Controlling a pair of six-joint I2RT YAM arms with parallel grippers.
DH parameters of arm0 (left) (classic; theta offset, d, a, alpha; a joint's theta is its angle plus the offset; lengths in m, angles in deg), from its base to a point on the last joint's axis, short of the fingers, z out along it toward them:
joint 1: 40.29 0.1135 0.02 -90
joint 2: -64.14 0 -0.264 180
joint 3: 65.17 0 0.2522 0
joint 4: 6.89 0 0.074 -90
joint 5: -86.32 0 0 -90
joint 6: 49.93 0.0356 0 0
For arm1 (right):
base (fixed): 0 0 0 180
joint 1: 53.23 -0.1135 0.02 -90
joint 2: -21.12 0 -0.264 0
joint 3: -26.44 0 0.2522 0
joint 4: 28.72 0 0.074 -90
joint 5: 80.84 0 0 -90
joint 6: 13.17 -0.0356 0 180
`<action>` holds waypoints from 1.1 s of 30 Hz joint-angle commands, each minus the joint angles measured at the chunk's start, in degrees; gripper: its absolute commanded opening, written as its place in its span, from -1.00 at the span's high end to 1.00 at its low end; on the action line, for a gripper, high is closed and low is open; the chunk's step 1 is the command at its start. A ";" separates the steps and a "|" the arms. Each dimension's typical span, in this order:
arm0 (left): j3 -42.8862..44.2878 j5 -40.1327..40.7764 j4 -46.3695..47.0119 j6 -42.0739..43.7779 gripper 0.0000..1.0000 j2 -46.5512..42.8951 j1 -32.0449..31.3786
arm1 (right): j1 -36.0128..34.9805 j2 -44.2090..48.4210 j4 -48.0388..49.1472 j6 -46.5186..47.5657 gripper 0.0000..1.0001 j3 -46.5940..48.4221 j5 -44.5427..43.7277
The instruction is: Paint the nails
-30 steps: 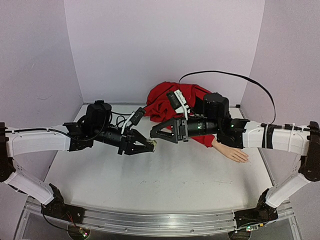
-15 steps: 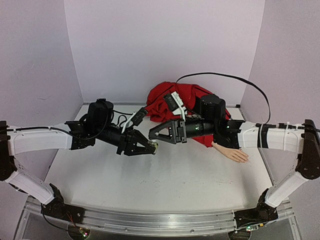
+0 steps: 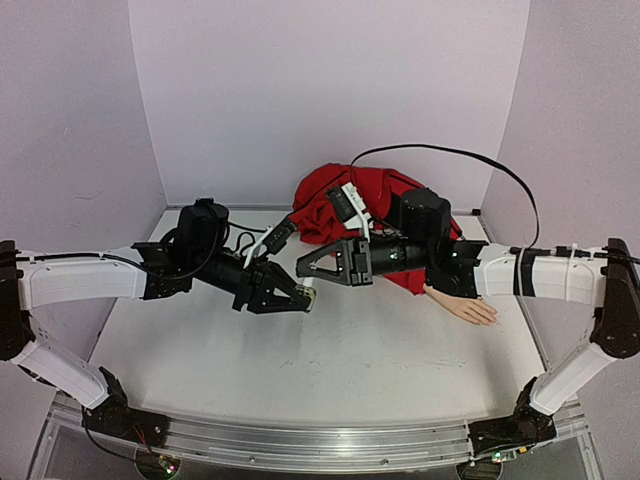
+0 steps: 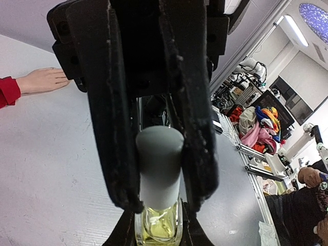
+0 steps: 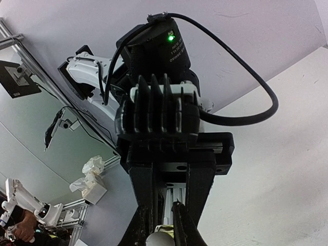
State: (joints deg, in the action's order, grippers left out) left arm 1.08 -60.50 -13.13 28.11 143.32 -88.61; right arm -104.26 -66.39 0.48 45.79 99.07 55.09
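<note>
Nails (image 3: 490, 318) lie apart from yellow-filled bottle (image 4: 158, 225) in left tool (image 3: 303, 297).

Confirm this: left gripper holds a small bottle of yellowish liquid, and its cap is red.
Wrong on the colour: the cap is grey, as the left wrist view shows. The rest stands: the left gripper holds the small bottle of yellowish liquid.

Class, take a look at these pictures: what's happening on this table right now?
The left end effector holds a small clear bottle of yellowish liquid above the white table. The right end effector is shut on its grey cap, which is on the bottle. The pale mannequin hand in the red sleeve lies apart on the right.
</note>
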 commanded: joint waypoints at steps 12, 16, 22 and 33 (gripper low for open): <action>1.07 52.84 2.18 6.53 1.00 -5.85 -0.33 | -14.71 -9.84 -23.43 -5.19 1.00 13.25 -54.60; 1.82 56.19 2.22 7.66 1.00 -5.17 -0.46 | -20.55 -12.82 -29.05 -11.68 1.00 18.18 -70.00; 0.06 53.77 2.14 7.19 1.00 -6.28 -0.55 | -20.81 -11.32 -27.71 -8.00 1.00 18.98 -69.12; -4.91 46.77 0.69 5.58 1.00 -8.90 -0.40 | -14.57 2.17 -23.06 2.09 -0.34 12.24 -51.28</action>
State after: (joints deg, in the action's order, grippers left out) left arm -3.36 -11.50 -18.02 34.49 137.39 -89.17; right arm -121.74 -73.08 -25.01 43.36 115.05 -8.97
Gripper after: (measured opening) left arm 0.208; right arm 0.616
